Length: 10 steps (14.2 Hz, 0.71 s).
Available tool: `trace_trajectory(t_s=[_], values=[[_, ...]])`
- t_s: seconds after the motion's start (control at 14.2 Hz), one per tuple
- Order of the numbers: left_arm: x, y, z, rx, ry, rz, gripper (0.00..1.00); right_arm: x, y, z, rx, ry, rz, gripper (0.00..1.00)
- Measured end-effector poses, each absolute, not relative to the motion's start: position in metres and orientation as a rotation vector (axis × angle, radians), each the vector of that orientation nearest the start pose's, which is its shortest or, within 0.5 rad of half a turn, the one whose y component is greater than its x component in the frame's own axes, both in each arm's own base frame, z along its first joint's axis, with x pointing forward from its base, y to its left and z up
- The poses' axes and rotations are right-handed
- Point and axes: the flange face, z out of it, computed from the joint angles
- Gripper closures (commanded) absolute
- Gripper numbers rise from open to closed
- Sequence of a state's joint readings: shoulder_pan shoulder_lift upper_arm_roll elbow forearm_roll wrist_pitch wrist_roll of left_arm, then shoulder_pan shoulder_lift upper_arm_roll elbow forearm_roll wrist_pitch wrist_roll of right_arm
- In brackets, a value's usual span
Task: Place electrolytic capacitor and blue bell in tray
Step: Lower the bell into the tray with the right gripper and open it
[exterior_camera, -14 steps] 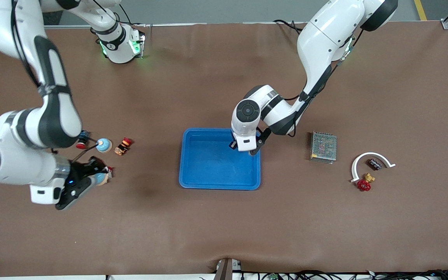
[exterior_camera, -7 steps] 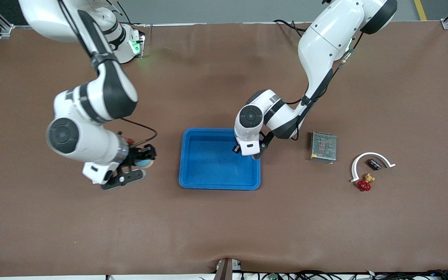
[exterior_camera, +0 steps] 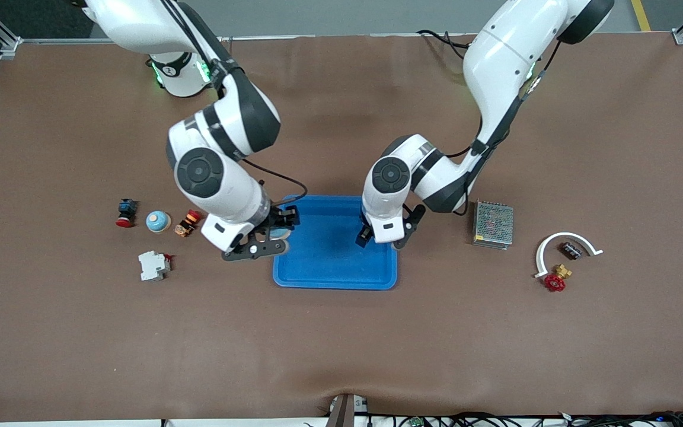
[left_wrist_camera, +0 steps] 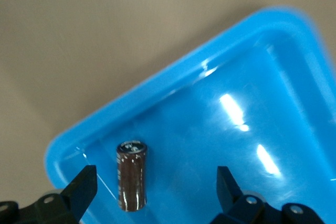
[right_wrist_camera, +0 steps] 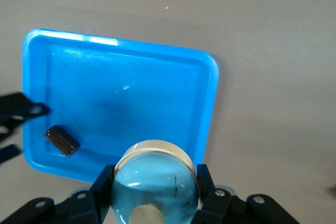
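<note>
The blue tray (exterior_camera: pixel 329 264) lies mid-table. A dark brown electrolytic capacitor (left_wrist_camera: pixel 131 176) lies on its side in a tray corner, also seen in the right wrist view (right_wrist_camera: pixel 61 140). My left gripper (exterior_camera: pixel 384 236) hangs over that corner, open and empty, its fingers (left_wrist_camera: pixel 84 187) to either side of and above the capacitor. My right gripper (exterior_camera: pixel 276 233) is shut on a blue bell (right_wrist_camera: pixel 155 182) with a cream rim, over the tray's rim (right_wrist_camera: pixel 207 119) at the right arm's end.
Toward the right arm's end lie a red button (exterior_camera: pixel 125 213), a second blue bell (exterior_camera: pixel 158 221), an orange-red button (exterior_camera: pixel 187 223) and a white breaker (exterior_camera: pixel 153 265). Toward the left arm's end: a grey mesh box (exterior_camera: pixel 492 223), a white arc (exterior_camera: pixel 567 239), a red valve (exterior_camera: pixel 555 281).
My right arm swung from the right arm's end of the table to the tray's rim, carrying the bell. My left gripper shifted slightly over the tray.
</note>
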<state>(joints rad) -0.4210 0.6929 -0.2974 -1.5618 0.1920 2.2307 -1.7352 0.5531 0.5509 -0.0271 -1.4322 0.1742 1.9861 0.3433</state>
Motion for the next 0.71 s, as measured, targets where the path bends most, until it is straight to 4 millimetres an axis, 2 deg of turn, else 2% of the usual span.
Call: trace_trajectory(t_s=[0.14, 0.28, 0.42, 0.71], values=[[0.571, -0.403, 0.285, -2.804, -1.415, 0.024, 0.00, 0.594, 0.381, 0.341, -3.005, -0.165, 0.070, 0.60], [0.592, -0.364, 0.304, -2.800, -1.376, 0.018, 0.00, 0.575, 0.395, 0.309, -3.014, -0.161, 0.069, 0.60], [0.607, -0.328, 0.307, -2.788, -1.332, 0.040, 0.00, 0.558, 0.406, 0.289, -3.025, -0.170, 0.087, 0.60], [0.632, -0.258, 0.303, -2.754, -1.323, 0.072, 0.00, 0.537, 0.420, 0.262, -3.039, -0.211, 0.116, 0.60]])
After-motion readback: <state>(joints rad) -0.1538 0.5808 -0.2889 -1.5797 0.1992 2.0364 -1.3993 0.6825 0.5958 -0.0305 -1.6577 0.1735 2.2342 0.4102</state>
